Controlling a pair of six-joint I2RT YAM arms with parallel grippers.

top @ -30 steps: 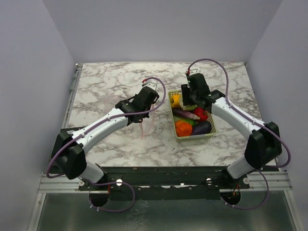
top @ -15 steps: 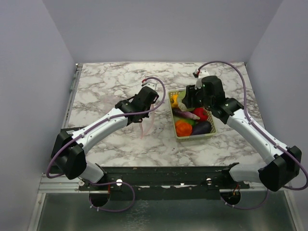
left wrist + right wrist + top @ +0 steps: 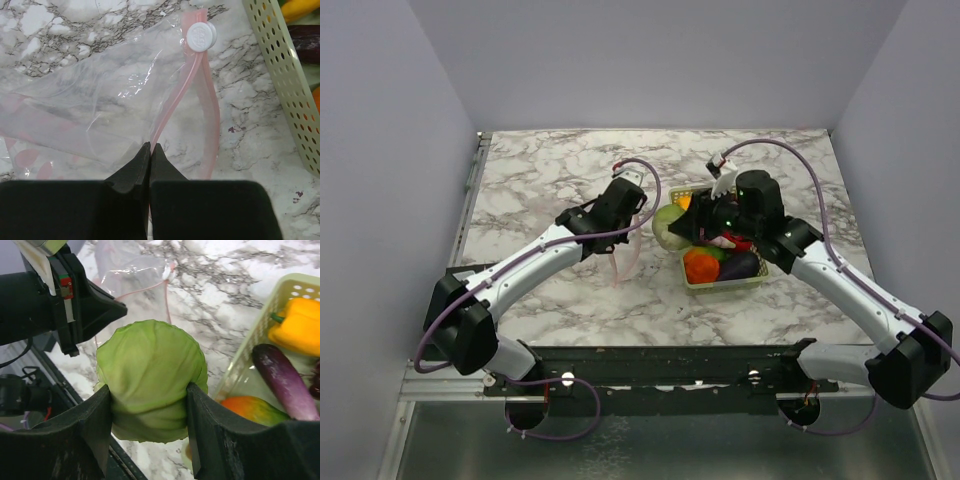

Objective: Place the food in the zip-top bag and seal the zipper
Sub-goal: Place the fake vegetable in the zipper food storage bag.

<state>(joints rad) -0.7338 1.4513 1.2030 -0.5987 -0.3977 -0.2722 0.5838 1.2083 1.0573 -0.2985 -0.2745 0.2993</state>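
The left arm (image 3: 535,262) and the right arm (image 3: 840,282) are built of white tubular links joined by bulky black housings. A thin purple cable (image 3: 775,141) loops along each of them. Both are bolted to a black rail (image 3: 660,372) with small bright screws. The left pincer (image 3: 150,150) has two matte black, wedge-shaped fingers. The right pincer (image 3: 149,412) has broad black fingers with a grainy finish. A small red and green marking (image 3: 65,287) sits on the left wrist housing.

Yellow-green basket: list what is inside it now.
The basket holds a yellow pepper, a purple eggplant and an orange fruit. The right arm covers its far part from above, so anything else there is hidden.
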